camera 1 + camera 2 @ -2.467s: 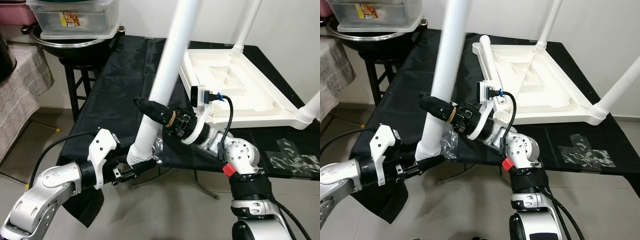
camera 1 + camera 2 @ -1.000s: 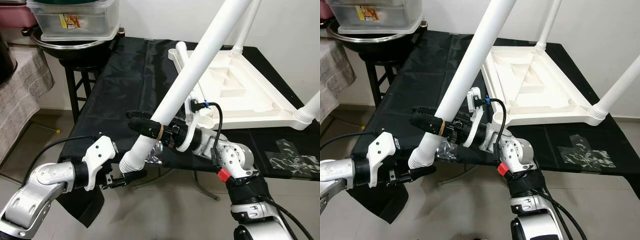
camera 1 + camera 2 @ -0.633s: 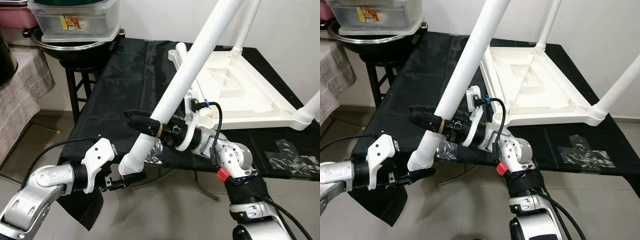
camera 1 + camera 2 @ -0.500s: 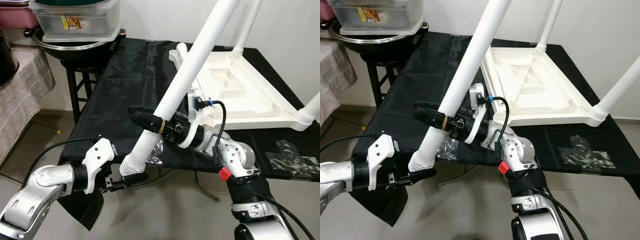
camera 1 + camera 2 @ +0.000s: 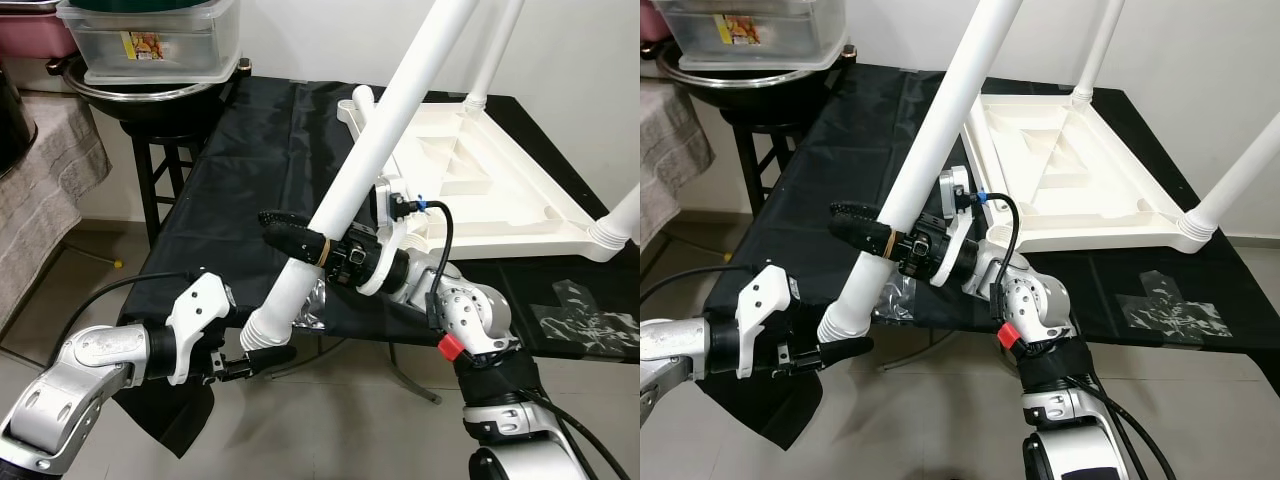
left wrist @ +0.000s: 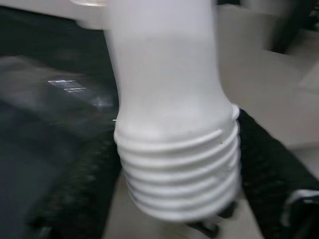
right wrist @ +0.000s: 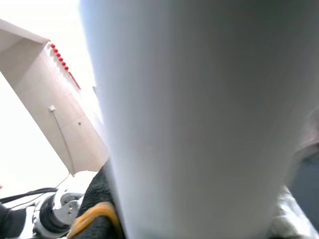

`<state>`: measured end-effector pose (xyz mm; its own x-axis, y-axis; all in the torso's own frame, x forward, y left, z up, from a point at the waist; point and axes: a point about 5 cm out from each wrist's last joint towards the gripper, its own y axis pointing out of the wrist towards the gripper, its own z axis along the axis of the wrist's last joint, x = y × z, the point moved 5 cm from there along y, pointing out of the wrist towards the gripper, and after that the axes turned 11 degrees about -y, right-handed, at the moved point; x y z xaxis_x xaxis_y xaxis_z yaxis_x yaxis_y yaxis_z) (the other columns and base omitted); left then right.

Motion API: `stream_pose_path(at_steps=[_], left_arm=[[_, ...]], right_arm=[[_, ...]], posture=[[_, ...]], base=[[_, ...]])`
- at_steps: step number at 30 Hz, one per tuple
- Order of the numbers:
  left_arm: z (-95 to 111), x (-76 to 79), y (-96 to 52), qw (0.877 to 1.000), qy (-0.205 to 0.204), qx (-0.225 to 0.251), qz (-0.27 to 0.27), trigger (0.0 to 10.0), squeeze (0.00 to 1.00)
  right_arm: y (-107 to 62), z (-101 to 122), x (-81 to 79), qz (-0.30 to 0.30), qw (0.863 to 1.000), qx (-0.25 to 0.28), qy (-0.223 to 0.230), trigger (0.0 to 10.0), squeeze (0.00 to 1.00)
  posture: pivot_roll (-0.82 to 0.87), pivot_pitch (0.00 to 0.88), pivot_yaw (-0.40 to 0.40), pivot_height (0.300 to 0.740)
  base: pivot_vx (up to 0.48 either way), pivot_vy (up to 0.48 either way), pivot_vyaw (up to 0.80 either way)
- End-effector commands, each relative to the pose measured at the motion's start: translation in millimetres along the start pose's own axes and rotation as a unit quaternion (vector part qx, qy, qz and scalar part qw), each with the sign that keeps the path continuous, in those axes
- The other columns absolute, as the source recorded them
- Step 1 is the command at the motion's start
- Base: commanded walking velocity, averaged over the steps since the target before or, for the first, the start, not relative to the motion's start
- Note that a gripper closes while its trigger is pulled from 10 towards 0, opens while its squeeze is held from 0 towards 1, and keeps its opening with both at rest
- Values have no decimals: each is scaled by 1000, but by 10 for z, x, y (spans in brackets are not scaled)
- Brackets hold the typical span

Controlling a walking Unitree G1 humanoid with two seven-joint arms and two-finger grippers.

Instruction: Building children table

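We saw a long white table leg (image 5: 370, 160) held at a slant in front of the robot, its top leaning away to the right and out past the upper edge of the head view. Its lower, threaded end (image 6: 177, 167) hung beyond the near edge of a surface draped in black cloth (image 5: 250, 170). The left gripper (image 5: 262, 355) had its black fingers (image 6: 75, 196) closed on either side of that ribbed end. Higher up the leg, the right gripper (image 5: 290, 235) had its fingers (image 5: 855, 232) closed around the shaft, one of them banded in yellow.

Behind the leg, a white plastic tabletop (image 5: 480, 190) lay upside down on the black surface. Two other white legs (image 5: 495, 50) already stood up from its corners, one at the far side and one at the right.

To the left, a clear plastic box (image 5: 150, 40) sat on a dark metal bowl (image 5: 150, 98) on a stool, beside a grey towel (image 5: 45, 175). A crumpled clear wrapper (image 5: 312, 305) lay at the near edge of the cloth.
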<state>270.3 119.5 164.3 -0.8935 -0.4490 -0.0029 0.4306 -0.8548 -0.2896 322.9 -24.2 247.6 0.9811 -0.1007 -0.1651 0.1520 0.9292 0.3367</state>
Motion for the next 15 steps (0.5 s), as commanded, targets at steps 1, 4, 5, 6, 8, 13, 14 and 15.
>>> stream_pose_path(at_steps=[1,4,5,6,8,13,14,15], left_arm=[[-27,-17,-12,1000,-14,-10,8,10000,1000],[-19,-42,-14,1000,-16,-8,15,10000,1000],[-28,-52,-21,1000,-13,-10,17,10000,1000],[-28,-52,-21,1000,-13,-10,17,10000,1000],[-43,-77,-36,1000,-5,-14,24,10000,1000],[-61,-255,-104,998,-2,-16,68,10000,0],[-73,-301,-127,997,-3,-16,80,10000,0],[-73,-301,-127,997,-3,-16,80,10000,0]], right_arm=[[40,36,-22,12,1000,10,7,0,0],[44,62,-6,9,1000,15,9,0,0],[45,78,-3,10,1000,17,7,0,0],[45,78,-3,10,1000,17,7,0,0],[45,104,11,8,1000,20,4,0,0],[12,151,95,-8,1000,15,-12,0,0],[2,172,117,-12,1000,15,-15,0,0],[2,172,117,-12,1000,15,-15,0,0]], posture=[[92,106,-61,740],[93,104,-60,740],[94,102,-59,740],[94,102,-59,740],[92,102,-59,740],[95,95,-62,740],[96,93,-60,740],[96,93,-60,740]], base=[[0,0,0],[0,0,0],[0,0,0],[0,0,0],[0,0,0],[0,0,0],[0,0,0],[0,0,0]])
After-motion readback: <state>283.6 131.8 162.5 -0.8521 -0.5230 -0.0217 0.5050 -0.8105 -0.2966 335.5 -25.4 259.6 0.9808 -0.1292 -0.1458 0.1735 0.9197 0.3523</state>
